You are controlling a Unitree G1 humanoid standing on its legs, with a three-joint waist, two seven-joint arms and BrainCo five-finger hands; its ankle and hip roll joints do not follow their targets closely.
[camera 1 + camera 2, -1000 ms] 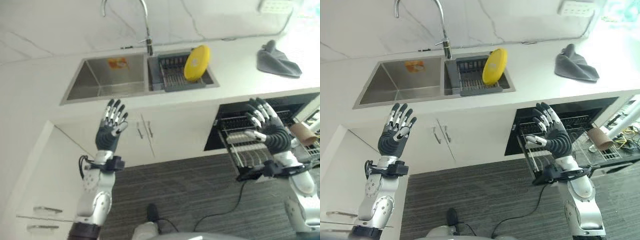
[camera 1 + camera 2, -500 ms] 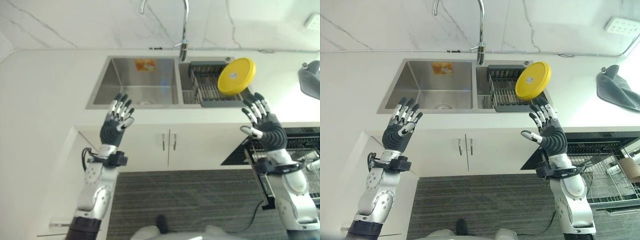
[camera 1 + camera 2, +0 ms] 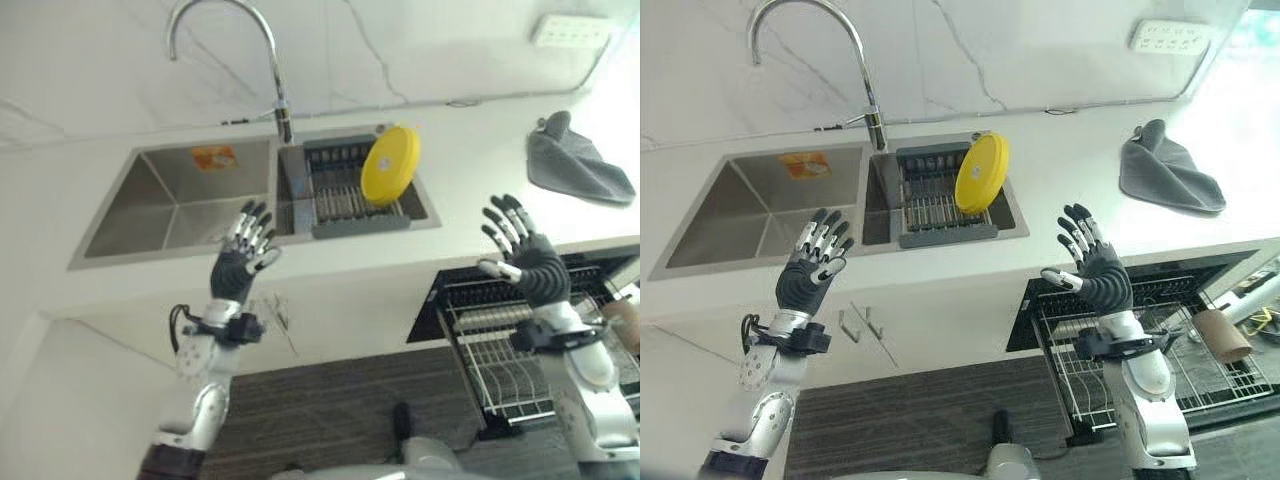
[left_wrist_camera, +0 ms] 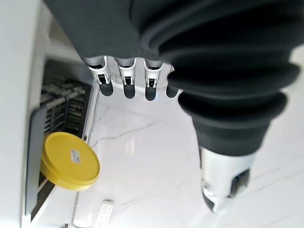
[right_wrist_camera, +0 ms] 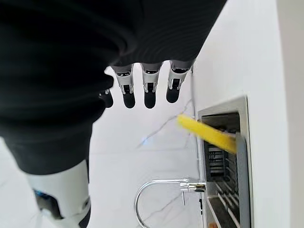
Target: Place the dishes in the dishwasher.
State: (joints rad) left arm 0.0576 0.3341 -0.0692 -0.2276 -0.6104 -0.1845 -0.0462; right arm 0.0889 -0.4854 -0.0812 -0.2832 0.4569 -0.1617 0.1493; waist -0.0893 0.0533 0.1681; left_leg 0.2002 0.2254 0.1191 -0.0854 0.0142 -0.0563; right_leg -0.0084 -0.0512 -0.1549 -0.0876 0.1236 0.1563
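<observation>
1. Fingers (image 3: 820, 232) of left hand (image 3: 805, 278) straight and spread, holding nothing, raised in front of the bench (image 3: 1060, 160) edge below the sink (image 3: 750, 205).
2. Fingers (image 3: 1077, 226) of right hand (image 3: 1100, 280) likewise straight and spread, empty, raised above the open dishwasher (image 3: 1110, 330).
3. Yellow plate (image 3: 981, 172) standing on edge in the dark dish rack (image 3: 940, 205) in the right sink basin, leaning against the rack's right side, flat face turned toward the left and front, well apart from both hands.
4. Left sink basin bare steel, with an orange sticker (image 3: 804, 164) on its far wall.
5. Curved tap (image 3: 810, 50) rising behind the divide between the basins, just beside the rack's far left corner.
6. Grey cloth (image 3: 1168, 175) crumpled on the bench, right of the sink.
7. White power strip (image 3: 1168, 38) on the wall beyond the cloth.
8. Dishwasher's wire rack (image 3: 1160, 350) pulled out below the bench, beside the right forearm.
9. Brown cup (image 3: 1223, 335) lying at the wire rack's right end.
</observation>
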